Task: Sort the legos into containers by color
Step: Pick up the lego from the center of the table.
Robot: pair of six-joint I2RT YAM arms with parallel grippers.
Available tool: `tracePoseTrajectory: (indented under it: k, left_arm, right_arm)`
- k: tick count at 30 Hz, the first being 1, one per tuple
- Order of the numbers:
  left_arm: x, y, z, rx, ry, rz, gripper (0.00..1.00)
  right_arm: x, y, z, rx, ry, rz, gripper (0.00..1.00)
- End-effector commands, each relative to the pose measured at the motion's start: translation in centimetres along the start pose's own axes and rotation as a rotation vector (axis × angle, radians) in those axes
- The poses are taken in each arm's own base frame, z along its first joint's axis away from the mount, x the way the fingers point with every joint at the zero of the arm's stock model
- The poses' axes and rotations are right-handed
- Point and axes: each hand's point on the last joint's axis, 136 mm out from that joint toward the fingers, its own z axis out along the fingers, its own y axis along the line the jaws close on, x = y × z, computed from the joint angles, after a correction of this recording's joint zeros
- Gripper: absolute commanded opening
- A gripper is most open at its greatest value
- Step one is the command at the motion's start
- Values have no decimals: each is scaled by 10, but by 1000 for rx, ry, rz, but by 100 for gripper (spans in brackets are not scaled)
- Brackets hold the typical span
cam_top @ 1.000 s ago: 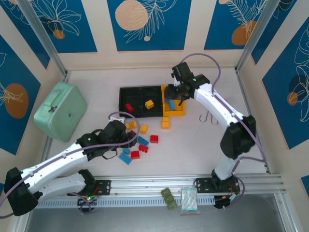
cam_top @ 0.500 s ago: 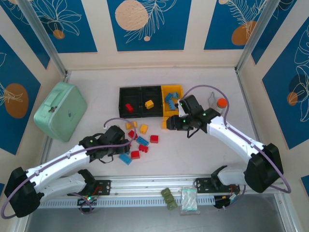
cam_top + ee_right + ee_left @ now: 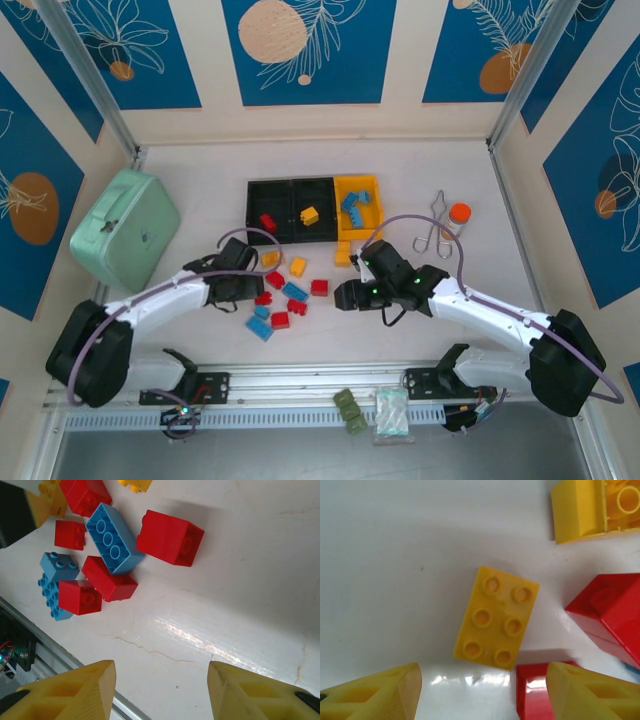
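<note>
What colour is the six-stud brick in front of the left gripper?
The brick is yellow, clearest in the left wrist view.

Overall: bright, even light from above, so colours read cleanly in the top view.
Shadows: soft and short, under the arms (image 3: 480,305) and beside the yellow brick (image 3: 496,617).
Glare: white sheen on the desk (image 3: 240,645) in both wrist views.
Focus: yellow fingertips (image 3: 375,692) blurred at the lower edge — the yellow brick sharp.

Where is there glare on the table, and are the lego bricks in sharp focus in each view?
Left wrist: white glare on the table below the sharp yellow six-stud brick. Right wrist: a glare streak on the tabletop; the blue brick is sharp. Top external: even light, no strong glare, loose bricks small but clear.
</note>
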Motion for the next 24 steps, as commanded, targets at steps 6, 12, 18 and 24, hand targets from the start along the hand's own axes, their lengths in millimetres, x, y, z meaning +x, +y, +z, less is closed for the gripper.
tracePoseTrajectory:
  k: [6,12,18,24]
  left_arm:
    - [-25,-9,18,-14,-24,44,56]
    - [-23,-6,25,-31,0,57,33]
    - [-25,-8,12,-13,-12,64,19]
    - [-33,-16,-12,32,-36,80,17]
  right_arm:
    - [-7,10,0,-18,-6,-5,52]
    - [-4,13,4,-21,7,-8,51]
    - [-4,26,5,-62,7,-48,51]
    - [-4,38,6,-106,-4,-80,52]
